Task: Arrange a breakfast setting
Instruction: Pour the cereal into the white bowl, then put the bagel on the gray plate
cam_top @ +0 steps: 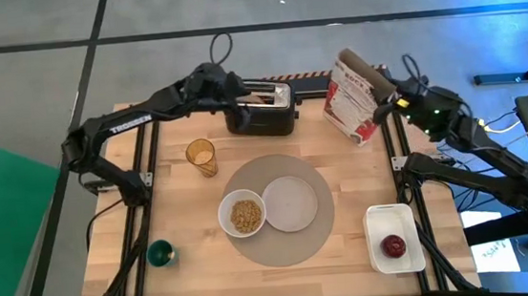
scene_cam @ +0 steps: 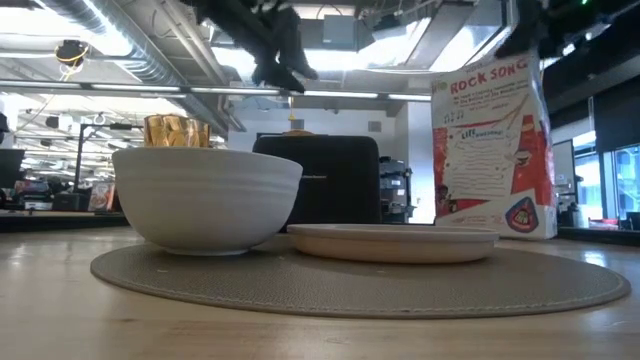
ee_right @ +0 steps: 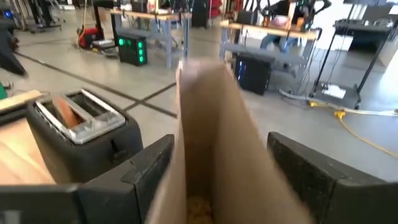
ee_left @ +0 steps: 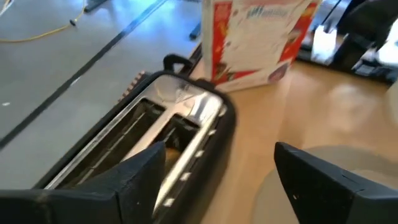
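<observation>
Centrally, round woven grey placemat [cam_top: 282, 247] carries smooth white bowl [cam_top: 242, 214] of cereal touching flat white plate [cam_top: 291, 203]; left gripper [cam_top: 233, 86], fingers wide, over boxy black toaster [cam_top: 261, 108]; right gripper [cam_top: 382, 102] spread around paper cereal bag [cam_top: 353, 98].

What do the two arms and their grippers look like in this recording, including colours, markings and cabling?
Both arms are dark, near-black jointed links. The left arm carries white TROSSEN lettering along its link. The right arm shows a green indicator light near its wrist and thin cables by its base. The left gripper and right gripper each have two broad, matte black, wedge-shaped fingers.
</observation>
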`<action>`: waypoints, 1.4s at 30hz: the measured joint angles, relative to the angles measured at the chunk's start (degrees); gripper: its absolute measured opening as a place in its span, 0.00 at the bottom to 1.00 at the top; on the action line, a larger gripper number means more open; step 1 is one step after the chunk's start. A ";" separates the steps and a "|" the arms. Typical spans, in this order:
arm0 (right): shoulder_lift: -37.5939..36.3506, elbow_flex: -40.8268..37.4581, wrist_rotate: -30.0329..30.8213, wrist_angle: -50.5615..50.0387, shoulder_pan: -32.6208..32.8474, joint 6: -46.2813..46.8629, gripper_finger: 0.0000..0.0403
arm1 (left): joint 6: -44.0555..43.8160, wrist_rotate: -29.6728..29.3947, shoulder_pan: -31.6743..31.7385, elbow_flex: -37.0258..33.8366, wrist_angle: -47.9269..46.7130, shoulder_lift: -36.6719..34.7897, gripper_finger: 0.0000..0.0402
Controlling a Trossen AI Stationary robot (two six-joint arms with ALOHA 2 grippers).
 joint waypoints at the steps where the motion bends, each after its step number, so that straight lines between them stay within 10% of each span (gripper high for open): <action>1: 0.00 1.24 -0.02 -0.46 0.00 -0.23 0.61 | 1.05 -0.02 0.56 0.00 -0.03 0.56 0.71; 21: 5.38 13.86 -5.75 -0.69 0.00 -1.35 0.61 | 32.63 5.22 8.30 0.00 0.38 4.89 0.55; 42: 8.13 13.84 -9.98 2.23 0.00 2.47 0.61 | 33.38 4.91 10.09 -0.02 -1.42 9.35 0.08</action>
